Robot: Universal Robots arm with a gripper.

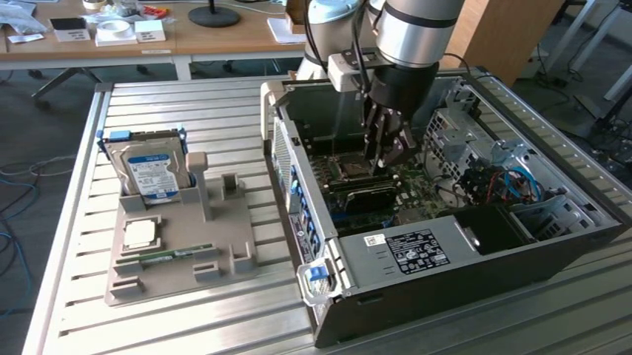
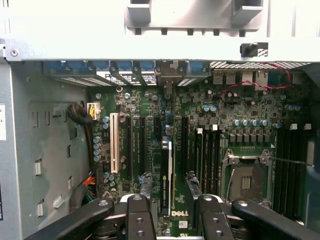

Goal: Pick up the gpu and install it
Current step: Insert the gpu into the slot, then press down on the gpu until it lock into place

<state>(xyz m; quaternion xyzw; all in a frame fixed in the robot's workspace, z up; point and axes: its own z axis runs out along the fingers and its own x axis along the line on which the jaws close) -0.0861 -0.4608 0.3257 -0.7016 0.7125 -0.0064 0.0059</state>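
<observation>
The gpu (image 2: 166,172) stands on edge in an expansion slot of the motherboard (image 2: 210,130), a thin dark card running straight out between my fingers (image 2: 137,215). In the exterior view the gpu (image 1: 368,195) is a black slab low inside the open computer case (image 1: 464,251). My gripper (image 1: 385,157) hangs straight down into the case just above the card. The gripper (image 2: 175,220) is open, with a gap on each side of the card's edge, and nothing is held.
The case walls and drive cage (image 1: 464,126) closely surround the arm. The CPU socket (image 2: 247,180) lies beside the card. On the exterior view's left, a grey fixture (image 1: 183,259) holds a hard drive (image 1: 150,171), a CPU chip (image 1: 139,234) and a green RAM stick (image 1: 168,255).
</observation>
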